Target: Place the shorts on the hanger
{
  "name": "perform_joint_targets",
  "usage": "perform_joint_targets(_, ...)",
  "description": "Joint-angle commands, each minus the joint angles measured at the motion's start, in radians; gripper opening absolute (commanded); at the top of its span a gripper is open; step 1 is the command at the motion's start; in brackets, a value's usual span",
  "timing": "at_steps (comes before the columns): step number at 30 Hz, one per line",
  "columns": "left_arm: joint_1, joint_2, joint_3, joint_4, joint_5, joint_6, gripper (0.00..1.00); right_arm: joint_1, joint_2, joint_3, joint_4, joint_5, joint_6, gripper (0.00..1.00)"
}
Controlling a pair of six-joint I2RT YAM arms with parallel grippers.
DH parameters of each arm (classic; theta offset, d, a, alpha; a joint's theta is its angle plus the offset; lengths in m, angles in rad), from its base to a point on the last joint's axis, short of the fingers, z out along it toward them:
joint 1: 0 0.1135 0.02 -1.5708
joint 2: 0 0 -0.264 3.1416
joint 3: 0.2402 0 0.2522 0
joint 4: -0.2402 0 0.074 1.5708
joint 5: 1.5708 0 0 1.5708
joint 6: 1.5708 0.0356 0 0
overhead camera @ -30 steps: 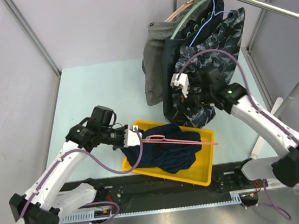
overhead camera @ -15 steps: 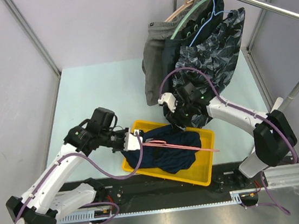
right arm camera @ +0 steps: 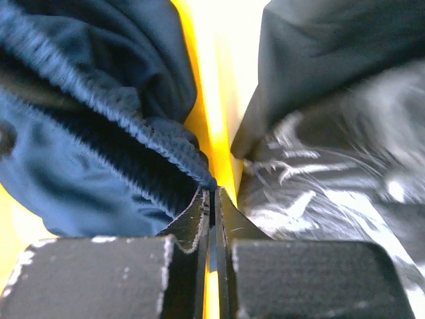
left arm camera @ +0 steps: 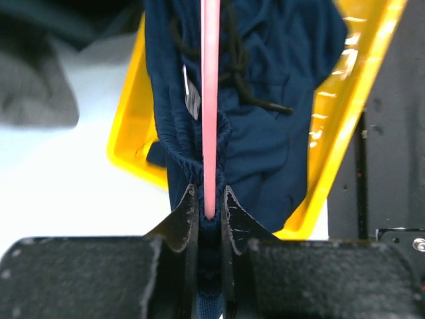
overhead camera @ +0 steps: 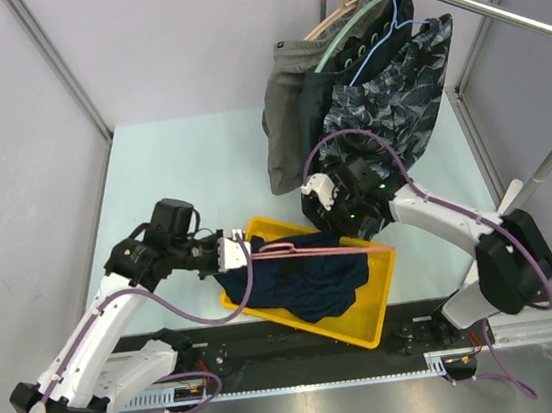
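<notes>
The dark navy shorts (overhead camera: 305,278) lie bunched in a yellow bin (overhead camera: 383,294). The thin pink hanger (overhead camera: 312,250) runs across them. My left gripper (overhead camera: 230,255) is at the bin's left end. In the left wrist view it (left arm camera: 209,199) is shut on the hanger's wire (left arm camera: 210,100), with navy waistband fabric (left arm camera: 279,133) bunched between the jaws too. My right gripper (overhead camera: 338,222) is at the bin's far edge. In the right wrist view it (right arm camera: 214,193) is shut, and the shorts' ribbed waistband (right arm camera: 86,133) ends right at its tips. Whether fabric is pinched there is not visible.
Behind the bin a metal rail (overhead camera: 472,1) carries grey, black and black-grey patterned shorts (overhead camera: 394,101) on tan, mint-green (overhead camera: 355,30) and blue (overhead camera: 386,37) hangers. The patterned fabric (right arm camera: 345,173) hangs right beside my right gripper. Frame posts stand at the table's sides.
My right arm came down from in front of the hung clothes to the bin's far edge, and its jaws closed. The left gripper drew the hanger and shorts slightly leftward.
</notes>
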Motion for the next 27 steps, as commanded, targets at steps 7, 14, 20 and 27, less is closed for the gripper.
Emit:
perform_joint_targets(7,0.246,0.017,0.064,-0.069,0.078,0.108,0.0,-0.163,-0.324,-0.012,-0.146,0.01,-0.018,0.0)
perform_joint_targets(14,0.353,0.056,0.118,-0.121,0.158,0.133,0.0,-0.376,-0.397,-0.02,-0.218,-0.047,-0.058,0.0)
perform_joint_targets(20,0.404,0.09,0.118,-0.158,0.105,0.218,0.0,-0.532,-0.442,-0.029,-0.25,-0.123,-0.101,0.0)
perform_joint_targets(27,0.448,0.196,0.15,-0.153,-0.01,0.265,0.0,-0.575,-0.512,0.0,-0.29,-0.171,-0.141,0.0)
